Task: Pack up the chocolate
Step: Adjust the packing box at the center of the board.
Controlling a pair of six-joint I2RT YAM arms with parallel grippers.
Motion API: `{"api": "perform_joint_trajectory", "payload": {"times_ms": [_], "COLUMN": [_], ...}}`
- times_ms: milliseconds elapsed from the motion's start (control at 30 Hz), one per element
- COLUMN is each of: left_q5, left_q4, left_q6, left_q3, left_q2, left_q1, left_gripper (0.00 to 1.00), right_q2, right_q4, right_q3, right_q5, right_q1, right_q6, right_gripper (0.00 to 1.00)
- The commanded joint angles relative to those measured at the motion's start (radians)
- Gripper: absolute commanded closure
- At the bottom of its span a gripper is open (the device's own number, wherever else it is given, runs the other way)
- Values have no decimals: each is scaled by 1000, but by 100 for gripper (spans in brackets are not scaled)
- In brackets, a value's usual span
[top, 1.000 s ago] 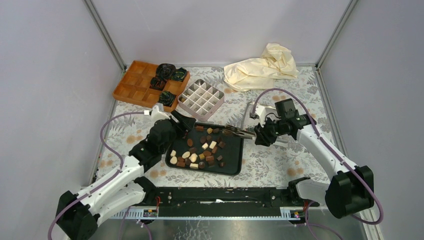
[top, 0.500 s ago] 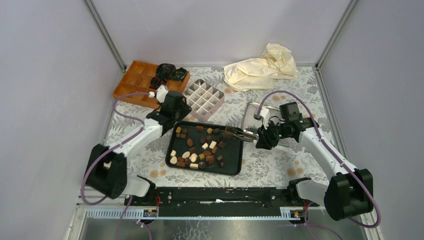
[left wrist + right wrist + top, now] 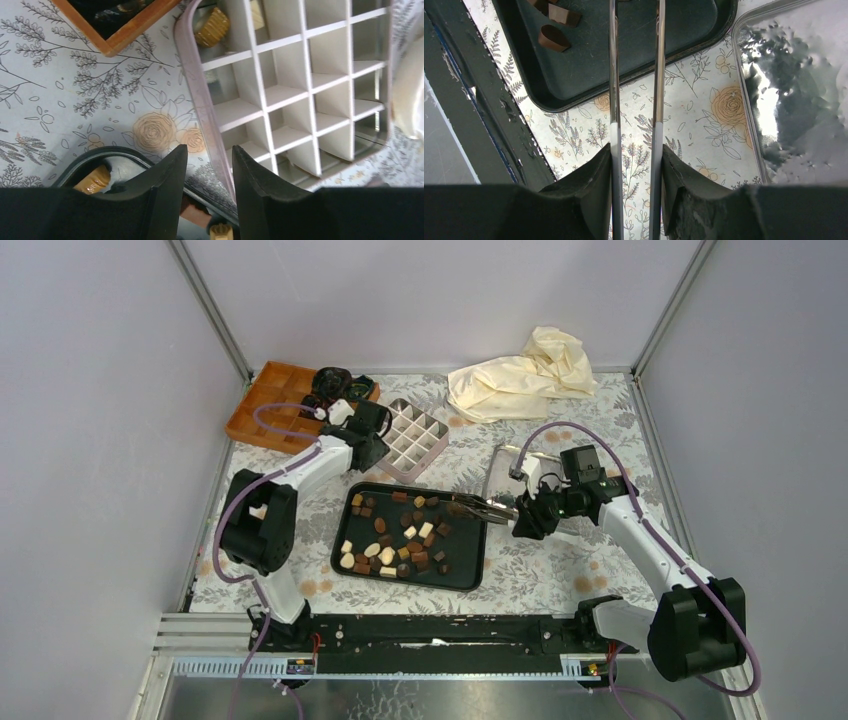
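Observation:
Several chocolate pieces (image 3: pixel 400 540), dark brown, light brown and cream, lie on the black tray (image 3: pixel 470 575). My left gripper (image 3: pixel 372 440) is open and empty. It hovers over the near left rim of the white gridded box (image 3: pixel 405 437). In the left wrist view its fingers (image 3: pixel 210 150) straddle that rim (image 3: pixel 200 115), and a ridged golden piece (image 3: pixel 212 27) sits in a corner cell. My right gripper (image 3: pixel 520 515) is shut on metal tongs (image 3: pixel 478 506). The tong tips reach over the tray's right side. The tong arms (image 3: pixel 659 75) stand apart, with brown pieces (image 3: pixel 553 38) beside them.
An orange compartment tray (image 3: pixel 268 410) with crumpled black-green paper cups (image 3: pixel 335 380) stands at the back left. A cream cloth (image 3: pixel 525 375) lies at the back right. A shiny metal lid (image 3: pixel 799 90) lies under my right wrist. The black rail (image 3: pixel 440 635) runs along the near edge.
My left arm has swung from the tray's left side down and back to the gridded box. My right arm with the tongs has barely moved.

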Motion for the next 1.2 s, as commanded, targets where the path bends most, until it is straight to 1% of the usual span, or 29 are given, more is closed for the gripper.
{"api": "perform_joint_trajectory", "payload": {"times_ms": [0, 267, 533, 1000, 1167], "left_q5": [-65, -64, -31, -29, -18], "left_q4": [-56, -72, -68, -82, -82], "left_q6": [21, 30, 42, 56, 62], "left_q3": [53, 98, 146, 149, 163], "left_q2": [43, 82, 119, 154, 166], "left_q1": [16, 50, 68, 80, 84], "left_gripper": [54, 55, 54, 54, 53], "right_q2": [-10, -9, -8, -19, -18], "right_q4": [28, 30, 31, 30, 28], "right_q3": [1, -1, -6, -15, -14], "right_q5": [-50, -50, -54, -56, -60], "right_q1": [-7, -9, -9, -10, -10], "right_q6": [3, 1, 0, -6, -8], "right_gripper": [94, 94, 94, 94, 94]}}
